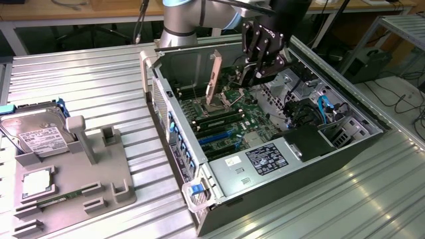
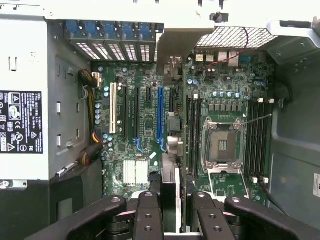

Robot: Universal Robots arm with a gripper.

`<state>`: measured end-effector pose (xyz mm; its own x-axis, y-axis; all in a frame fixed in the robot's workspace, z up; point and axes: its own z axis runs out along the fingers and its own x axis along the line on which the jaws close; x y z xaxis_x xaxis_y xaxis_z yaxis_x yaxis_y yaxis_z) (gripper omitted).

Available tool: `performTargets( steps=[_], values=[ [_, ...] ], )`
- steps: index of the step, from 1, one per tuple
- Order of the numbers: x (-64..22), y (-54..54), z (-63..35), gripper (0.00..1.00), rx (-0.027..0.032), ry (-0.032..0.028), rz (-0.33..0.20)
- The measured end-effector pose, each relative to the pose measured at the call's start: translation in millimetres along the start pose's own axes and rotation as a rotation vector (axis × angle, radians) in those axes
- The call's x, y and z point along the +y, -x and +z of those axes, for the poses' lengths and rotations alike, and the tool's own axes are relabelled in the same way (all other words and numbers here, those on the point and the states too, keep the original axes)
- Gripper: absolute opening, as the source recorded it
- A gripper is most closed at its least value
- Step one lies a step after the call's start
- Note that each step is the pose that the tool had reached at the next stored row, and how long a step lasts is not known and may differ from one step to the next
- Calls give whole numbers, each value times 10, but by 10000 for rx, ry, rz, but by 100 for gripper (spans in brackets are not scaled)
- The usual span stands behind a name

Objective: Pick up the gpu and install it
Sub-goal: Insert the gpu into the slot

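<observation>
gpu (image 1: 214, 74) gripped upright in hand (image 1: 258, 74); over motherboard (image 2: 145, 125) inside case (image 1: 279, 199)

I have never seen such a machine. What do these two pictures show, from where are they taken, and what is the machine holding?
This is one robot arm with a claw at its end. The exterior view comes from a camera off the arm. The wrist view comes from a camera on the arm, looking past the claw into an open computer case. The case lies on a metal table, beside a gray tray with a hard drive. The claw holds the gpu, a thin card, on edge over the motherboard.
</observation>
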<state>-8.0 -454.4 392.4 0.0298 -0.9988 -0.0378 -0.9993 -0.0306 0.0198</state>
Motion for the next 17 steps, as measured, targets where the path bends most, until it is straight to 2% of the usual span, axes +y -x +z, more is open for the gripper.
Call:
performTargets(
  steps=[17],
  values=[
    [5,-7,185,28,3,0,0]
  ],
)
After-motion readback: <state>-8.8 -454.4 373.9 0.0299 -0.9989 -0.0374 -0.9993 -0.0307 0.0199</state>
